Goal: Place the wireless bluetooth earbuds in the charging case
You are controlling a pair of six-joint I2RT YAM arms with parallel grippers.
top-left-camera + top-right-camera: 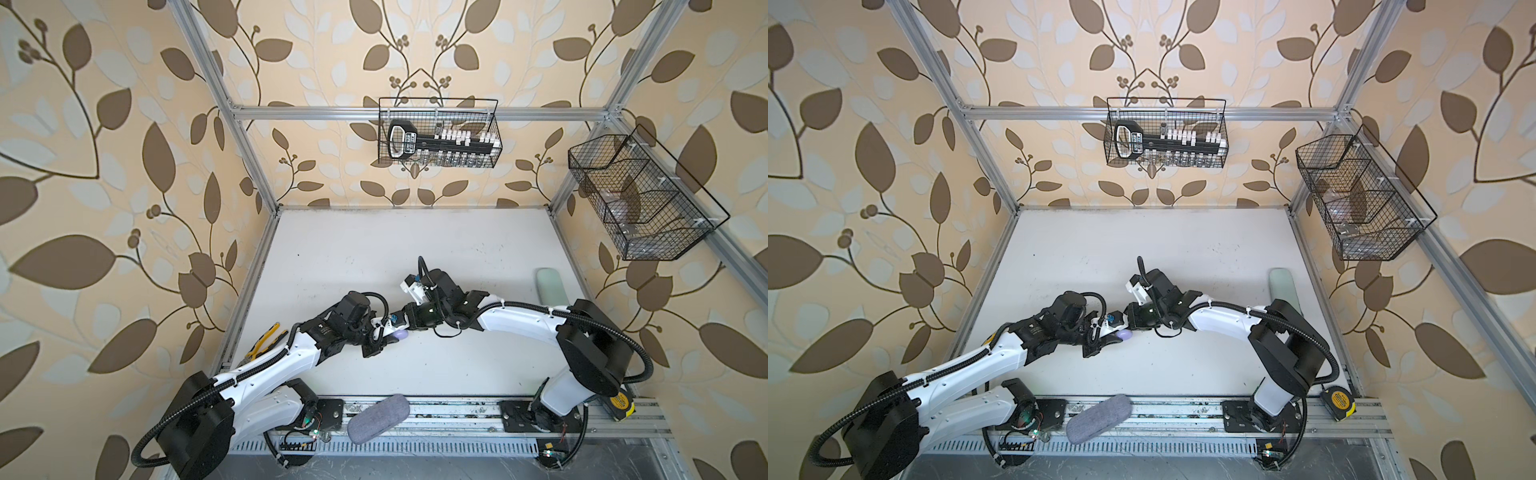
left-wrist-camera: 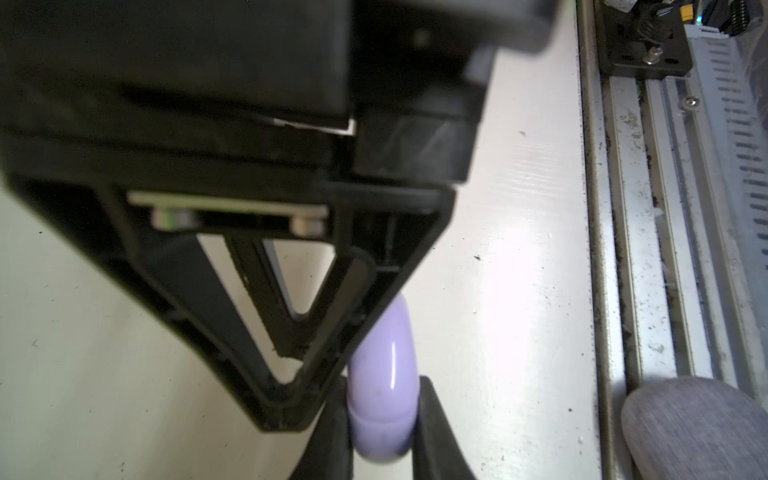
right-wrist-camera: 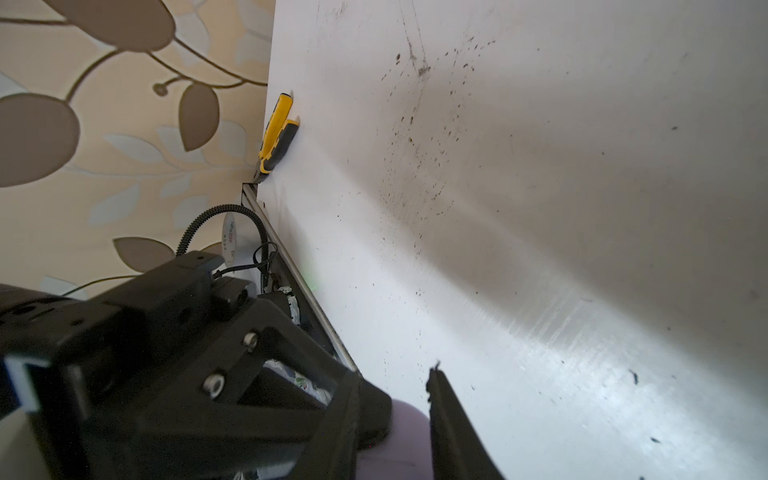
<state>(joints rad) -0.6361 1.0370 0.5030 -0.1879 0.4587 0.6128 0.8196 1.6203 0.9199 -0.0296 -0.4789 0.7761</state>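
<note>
The charging case (image 1: 400, 333) (image 1: 1125, 333) is a small glossy lavender shell, closed, with a seam round it, held above the white table at mid-table. My left gripper (image 2: 382, 419) is shut on it, a black finger on either side of the case (image 2: 384, 386). My right gripper (image 3: 407, 409) meets it from the opposite side and is shut on the same case (image 3: 409, 436), its fingers flanking the far part. In both top views the two grippers (image 1: 392, 334) (image 1: 406, 328) touch end to end over the case. The earbuds are out of view.
A grey fabric pouch (image 1: 378, 417) lies on the front rail. A pale green case (image 1: 550, 286) lies at the table's right edge, yellow pliers (image 1: 266, 338) at its left edge, a tape measure (image 1: 619, 403) front right. Wire baskets (image 1: 438, 133) (image 1: 640, 195) hang on the walls.
</note>
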